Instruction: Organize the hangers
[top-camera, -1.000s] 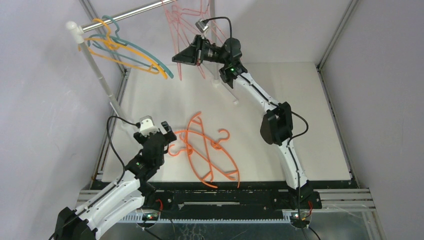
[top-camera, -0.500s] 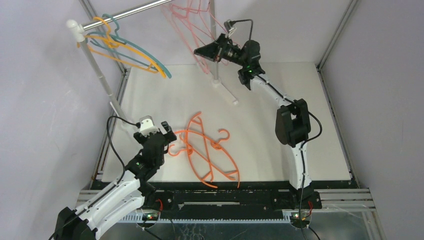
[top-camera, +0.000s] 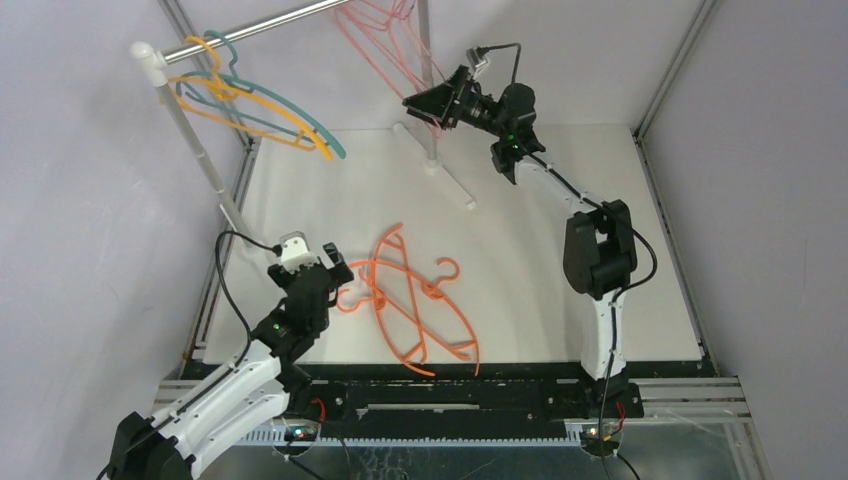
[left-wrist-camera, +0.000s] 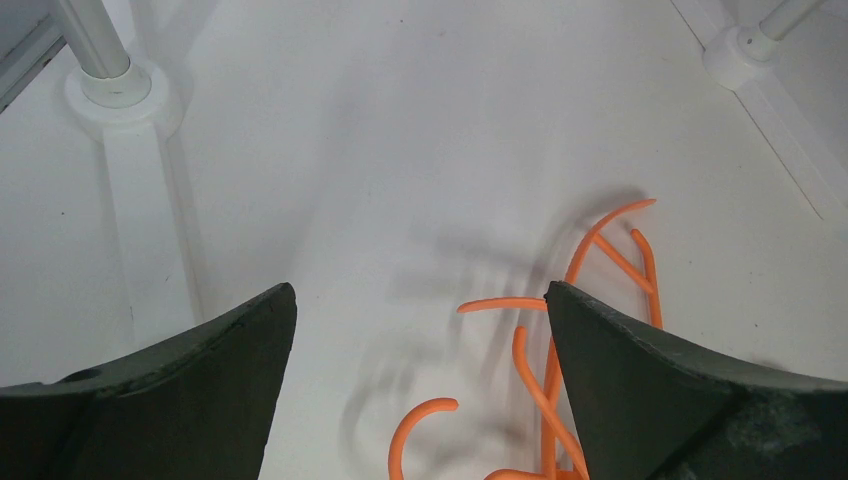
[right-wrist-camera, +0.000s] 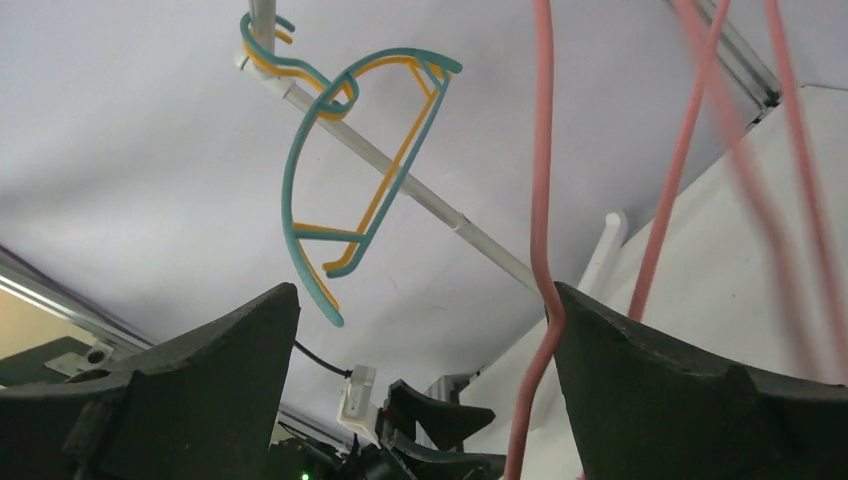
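Pink hangers are hanging on the rail, and the right pincer beside them is standing wide apart, gripping nothing. Orange hangers are lying on the desk well below the rail, the left pincer gaping over them; grabbing one looks next.

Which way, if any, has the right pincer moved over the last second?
Yes. In the top view the right arm's black pincer shifted rightward: it was well left of the white upright post and now overlaps it.
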